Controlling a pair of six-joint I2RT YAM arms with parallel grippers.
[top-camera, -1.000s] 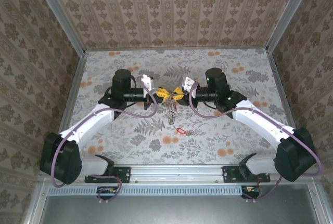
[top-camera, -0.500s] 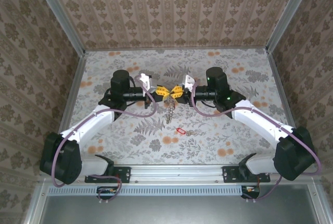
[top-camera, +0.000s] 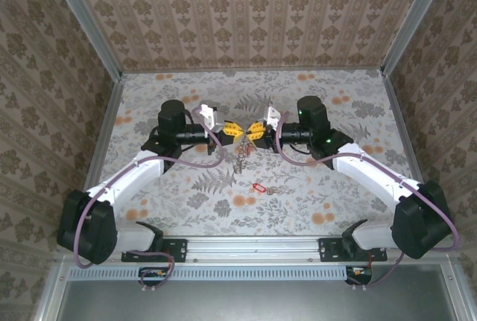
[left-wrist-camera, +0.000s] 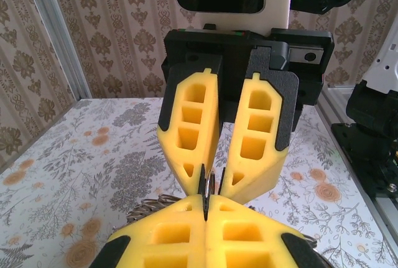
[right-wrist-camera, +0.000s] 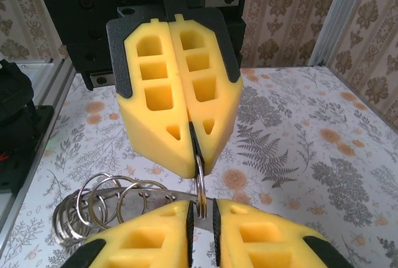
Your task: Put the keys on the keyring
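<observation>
Left gripper [right-wrist-camera: 194, 156] clamped shut on keyring [right-wrist-camera: 200, 184], mid-frame in top view. Right gripper [left-wrist-camera: 210, 181] nearly closed around same wire, grip unclear. Red keys [top-camera: 258, 186] lie below centre. Risk: opposing pull twists the ring loose.

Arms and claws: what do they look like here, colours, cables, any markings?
The left arm and right arm have white link shells and black joint housings, each with a looping purple cable. A small green light glows on the right arm. The left claw and right claw each have two chunky yellow fingers with cut-out pockets on black backings.
</observation>
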